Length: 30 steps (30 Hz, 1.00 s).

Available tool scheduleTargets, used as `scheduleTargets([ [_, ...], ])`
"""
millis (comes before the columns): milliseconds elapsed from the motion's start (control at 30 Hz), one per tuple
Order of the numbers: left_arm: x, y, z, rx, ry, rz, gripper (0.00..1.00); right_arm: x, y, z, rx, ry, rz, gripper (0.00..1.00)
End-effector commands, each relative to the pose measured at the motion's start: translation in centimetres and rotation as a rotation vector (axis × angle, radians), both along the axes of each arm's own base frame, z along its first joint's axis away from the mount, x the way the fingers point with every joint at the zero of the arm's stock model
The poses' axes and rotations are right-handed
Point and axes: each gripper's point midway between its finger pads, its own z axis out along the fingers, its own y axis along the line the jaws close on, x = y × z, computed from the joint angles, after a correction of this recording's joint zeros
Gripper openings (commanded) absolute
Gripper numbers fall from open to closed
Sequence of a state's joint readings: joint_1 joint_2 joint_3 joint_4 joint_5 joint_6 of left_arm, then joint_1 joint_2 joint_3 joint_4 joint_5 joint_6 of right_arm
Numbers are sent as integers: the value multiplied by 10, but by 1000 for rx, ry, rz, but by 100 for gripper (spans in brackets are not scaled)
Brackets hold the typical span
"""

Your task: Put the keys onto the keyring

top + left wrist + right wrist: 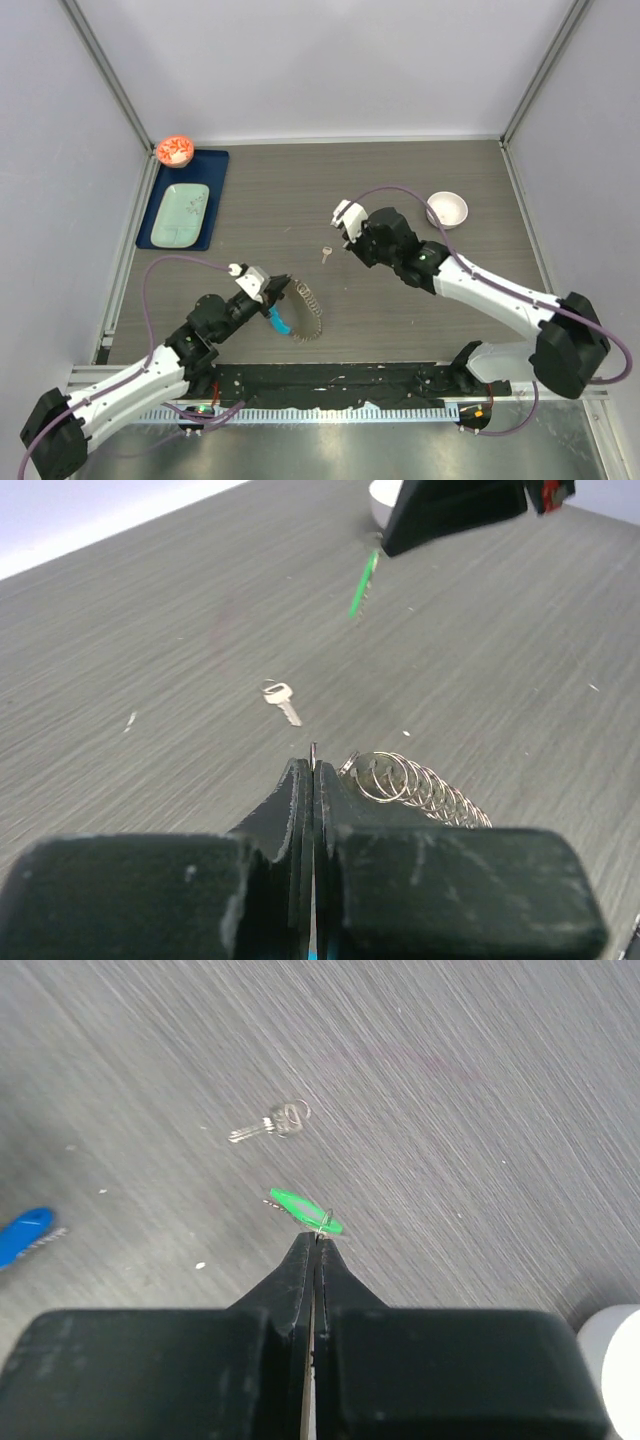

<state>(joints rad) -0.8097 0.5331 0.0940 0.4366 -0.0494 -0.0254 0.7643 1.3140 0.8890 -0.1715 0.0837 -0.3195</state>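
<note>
The keyring (pixel 308 310) is a coil of silvery chain with a light-blue strap (pixel 279 322), held up over the near middle of the table. My left gripper (pixel 281 291) is shut on one end of it; in the left wrist view a thin metal ring pokes out between the shut fingertips (pixel 314 763), with the chain (pixel 420 786) trailing to the right. My right gripper (pixel 352 238) is shut on the small ring of the green-headed key (pixel 306 1212) and holds it above the table; this key also shows in the left wrist view (pixel 363 582). The silver key (pixel 326 254) lies flat on the table between the grippers.
A white bowl (pixel 447 209) stands at the back right, behind the right arm. A blue tray (pixel 183 214) with a pale green plate lies at the back left, with a small orange bowl (pixel 175 151) behind it. Metal frame posts stand at the table's sides.
</note>
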Motion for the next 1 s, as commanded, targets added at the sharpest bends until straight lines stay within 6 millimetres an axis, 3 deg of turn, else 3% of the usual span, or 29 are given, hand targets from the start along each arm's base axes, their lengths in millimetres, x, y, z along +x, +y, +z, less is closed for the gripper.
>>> scheduleTargets([
  [0,-10,-24,41,-77,-115,-142,0,-26,12,31,152,22,84,1],
  [167,-16,-37,54,-50,-185,-225,0,-50,14,64,244,-5,175,1],
  [400,-24,-54,72,-21,-273,-335,0,-85,19,82,300,31,332,1],
  [600,-38,-72,77,-8,-298,-477,0,-109,17,71,262,125,418,1],
  [767,-48,-90,67,27,-272,-605,0,-122,14,70,258,157,456,1],
  [967,-51,-102,69,26,-258,-675,0,-136,11,70,272,194,492,1],
])
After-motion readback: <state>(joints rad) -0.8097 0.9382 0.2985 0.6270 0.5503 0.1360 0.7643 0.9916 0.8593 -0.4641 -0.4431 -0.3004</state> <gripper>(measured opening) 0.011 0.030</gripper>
